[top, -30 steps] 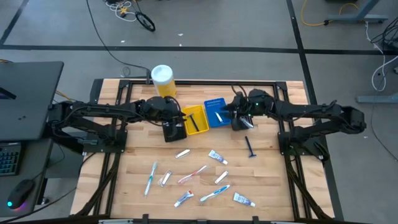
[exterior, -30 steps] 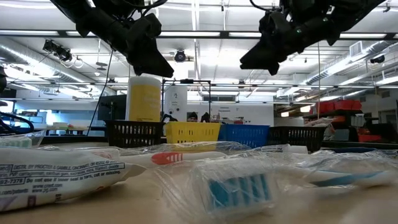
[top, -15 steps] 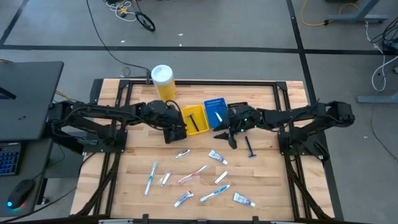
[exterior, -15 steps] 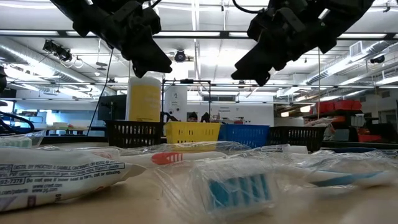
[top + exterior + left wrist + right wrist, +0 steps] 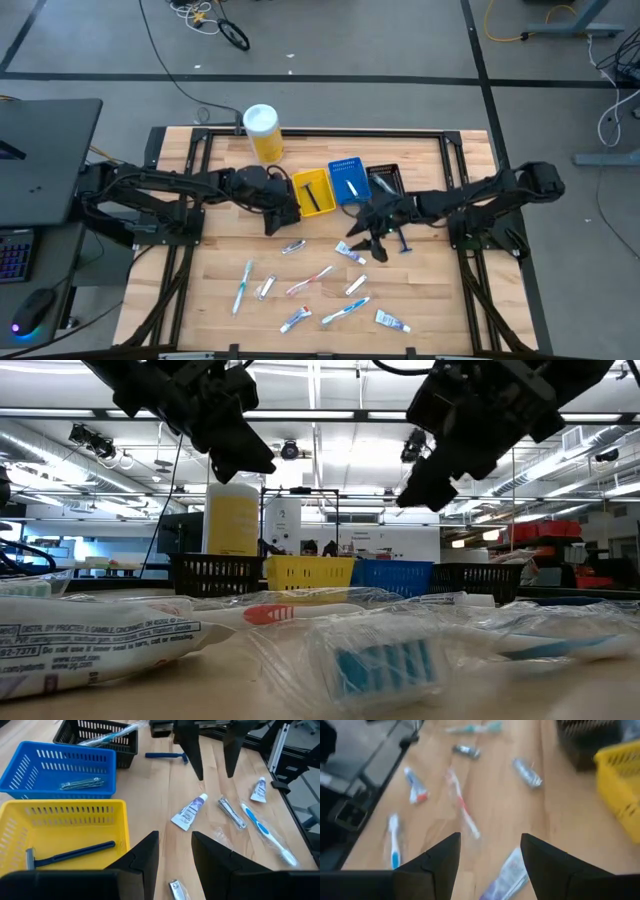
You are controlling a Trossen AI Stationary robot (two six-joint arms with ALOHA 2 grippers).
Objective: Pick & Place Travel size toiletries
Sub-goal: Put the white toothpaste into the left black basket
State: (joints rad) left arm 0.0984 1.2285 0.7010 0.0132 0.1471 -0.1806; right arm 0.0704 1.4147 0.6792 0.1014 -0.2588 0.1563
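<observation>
While the right pincer (image 5: 368, 238) hangs with its fingers spread and nothing between them, just above the white tube (image 5: 349, 252) lying on the counter (image 5: 430, 300) in front of the bins, the likeliest slip is a bad closing on that tube: it is flat, lies at a slant, and may be in a slick wrapper, so the fingers could skate off it or catch only an edge and drop it on the way. A blue razor (image 5: 402, 238) lies just beside the pincer on its outer side, and a descent that drifts could nudge it or trap it along with the tube. The other toiletries are scattered nearer the front edge of the counter: a pink toothbrush (image 5: 309, 282), a teal toothbrush (image 5: 241, 286), a blue toothbrush (image 5: 345, 312) and another tube (image 5: 391, 321), so a sweep of the arm could push some of them together. The left pincer (image 5: 277, 216) waits just in front of the yellow bin (image 5: 312, 191), fingers parted and empty in its own wrist view; it sits close to the right arm's path back to the blue bin (image 5: 347, 180) and black bin (image 5: 385, 180), so I judge a brush between the two arms possible. Dropping the tube into the wrong bin is a further risk, since the bins stand touching in a row.
</observation>
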